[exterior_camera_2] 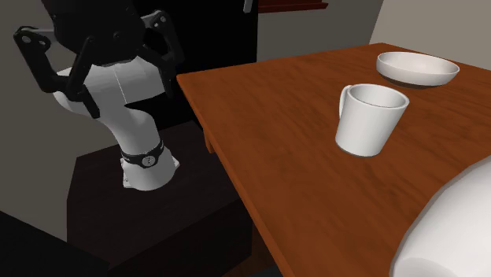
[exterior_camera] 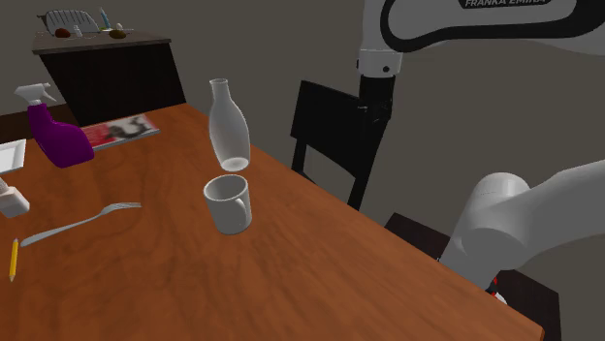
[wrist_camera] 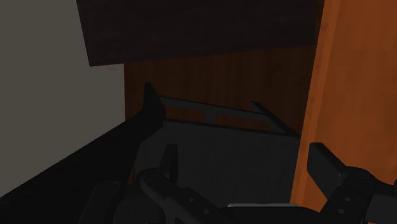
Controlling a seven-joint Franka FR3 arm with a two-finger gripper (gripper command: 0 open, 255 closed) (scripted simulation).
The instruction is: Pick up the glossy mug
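The glossy white mug [exterior_camera: 229,204] stands upright on the wooden table [exterior_camera: 320,271], its handle toward the shoulder view's right; in the second exterior view the mug [exterior_camera_2: 370,118] sits near the table's edge. My black gripper [exterior_camera_2: 123,85] hangs over a black chair, off the table and well away from the mug. In the wrist view the gripper [wrist_camera: 248,167] is open, its fingers [wrist_camera: 169,160] standing far apart with nothing between them, facing the table's side edge [wrist_camera: 347,83] and a dark chair.
A white bottle [exterior_camera: 228,126] stands just behind the mug. A purple spray bottle [exterior_camera: 58,138], a magazine [exterior_camera: 121,129], a fork [exterior_camera: 82,223] and a pencil [exterior_camera: 14,260] lie further left. A black chair [exterior_camera: 334,136] stands by the table's far edge.
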